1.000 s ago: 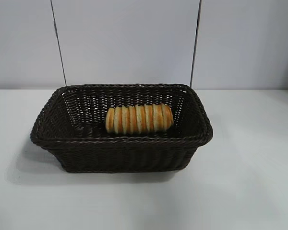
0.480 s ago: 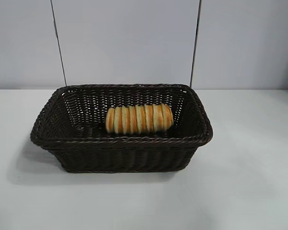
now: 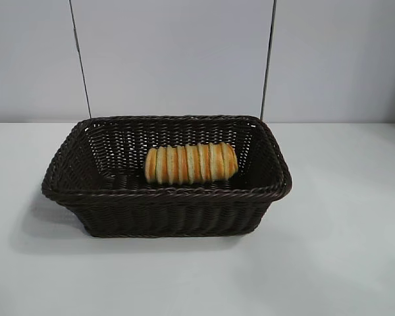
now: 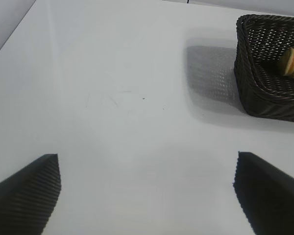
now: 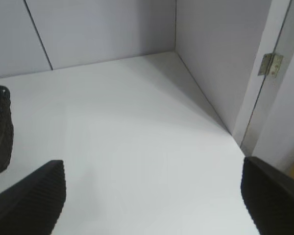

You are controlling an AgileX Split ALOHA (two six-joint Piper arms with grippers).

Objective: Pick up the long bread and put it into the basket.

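The long bread (image 3: 191, 164), golden-tan with orange-brown stripes, lies inside the dark brown wicker basket (image 3: 164, 195) at the middle of the white table. The left wrist view shows a corner of the basket (image 4: 264, 93) with one end of the bread (image 4: 293, 61) in it. The right wrist view shows only a sliver of the basket (image 5: 0, 132). My left gripper (image 4: 147, 188) is open and empty above bare table, away from the basket. My right gripper (image 5: 154, 193) is open and empty above bare table. Neither gripper shows in the exterior view.
White wall panels with two thin dark seams (image 3: 80, 59) stand behind the table. In the right wrist view a side wall meets the table, with a hinge (image 5: 270, 64) on a door frame beside it.
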